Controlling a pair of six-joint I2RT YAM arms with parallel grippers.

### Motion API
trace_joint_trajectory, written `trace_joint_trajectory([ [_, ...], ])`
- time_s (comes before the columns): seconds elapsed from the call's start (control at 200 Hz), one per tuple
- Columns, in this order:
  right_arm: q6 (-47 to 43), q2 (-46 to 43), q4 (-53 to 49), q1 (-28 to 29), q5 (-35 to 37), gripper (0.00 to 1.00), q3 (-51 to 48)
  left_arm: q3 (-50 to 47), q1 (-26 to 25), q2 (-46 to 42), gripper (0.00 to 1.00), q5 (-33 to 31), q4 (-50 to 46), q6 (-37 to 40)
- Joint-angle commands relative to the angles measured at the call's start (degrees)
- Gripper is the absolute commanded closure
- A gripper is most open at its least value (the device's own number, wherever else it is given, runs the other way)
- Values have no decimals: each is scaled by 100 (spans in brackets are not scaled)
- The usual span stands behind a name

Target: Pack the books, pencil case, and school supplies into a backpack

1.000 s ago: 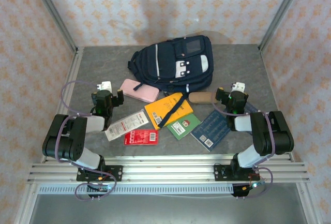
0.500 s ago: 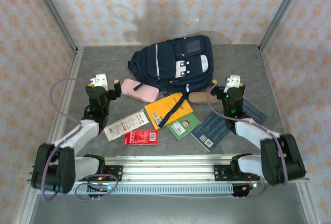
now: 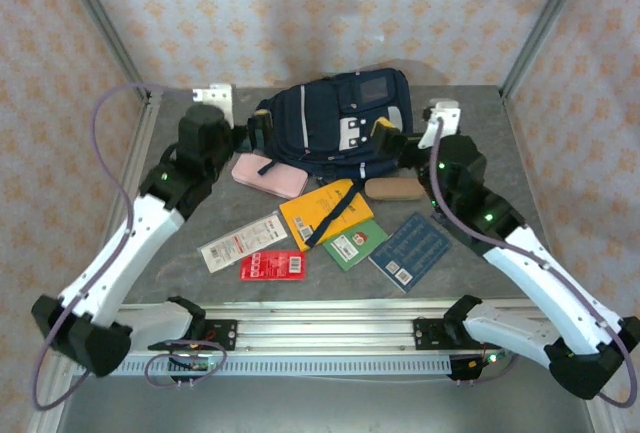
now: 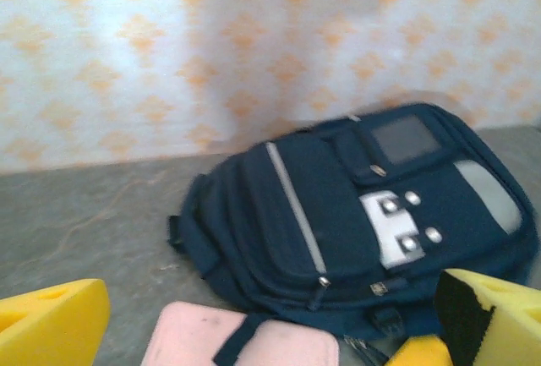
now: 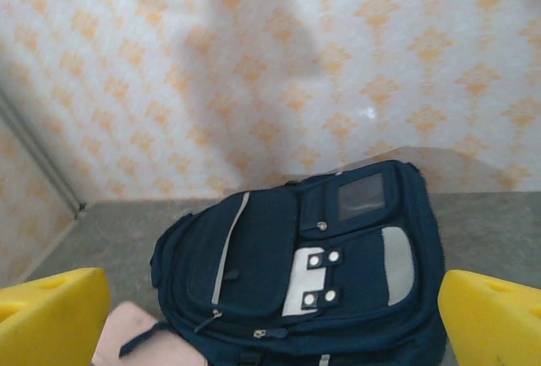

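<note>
The navy backpack (image 3: pixel 325 118) lies flat and zipped at the back of the table, front pocket up. A strap crosses the pink pencil case (image 3: pixel 270 175) in front of it. The books lie nearer: orange-yellow (image 3: pixel 322 209), green (image 3: pixel 355 244), dark blue (image 3: pixel 408 251). A white packet (image 3: pixel 238 243) and a red packet (image 3: pixel 272 265) lie to their left. My left gripper (image 3: pixel 250 135) hovers open at the backpack's left end; its wrist view shows the backpack (image 4: pixel 338 205) and pencil case (image 4: pixel 203 341) between yellow fingers (image 4: pixel 51 324). My right gripper (image 3: pixel 388 139) hovers open at the right end, facing the backpack (image 5: pixel 296 264).
A tan oblong case (image 3: pixel 395 188) lies right of the orange-yellow book, under my right arm. Metal frame posts (image 3: pixel 105 28) and patterned walls close in the table on three sides. An aluminium rail (image 3: pixel 320 328) runs along the near edge.
Both arms have unfolded from near the front edge, risen and reached forward to the backpack's two ends. Both grippers stayed open. Nothing on the table moved.
</note>
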Motion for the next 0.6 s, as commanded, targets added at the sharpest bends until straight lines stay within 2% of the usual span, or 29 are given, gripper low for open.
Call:
trace_joint_trajectory([
  [0.0,1005,63,-1053,-483,-958,1,84,363,392,969,0,302,-1571,-1302],
  [0.04,1111,350,-1417,-508,-1210,1,375,539,463,1278,0,638,-1484,-1300],
  [0.12,1358,898,-2176,-500,-1470,1,896,965,476,1868,0,917,-1287,-1176],
  [0.195,2130,977,-1871,-435,-2064,1,705,1509,493,2533,0,1276,-1183,-1055],
  [0.24,2239,925,-1579,-243,-2325,1,506,1964,493,3017,0,1534,-1207,-964],
  [0.29,2198,894,-1567,-92,-2266,0,393,2620,465,3644,4,1674,-1413,-812],
  [0.41,2013,806,-1927,-79,-1968,4,274,4135,482,5144,15,1542,-2098,-660],
  [0.49,1927,641,-2086,-87,-1915,4,127,4660,511,5718,23,1501,-2191,-698],
  [0.59,1946,410,-2102,-87,-1867,5,-200,5141,511,6245,27,1499,-2200,-718],
])
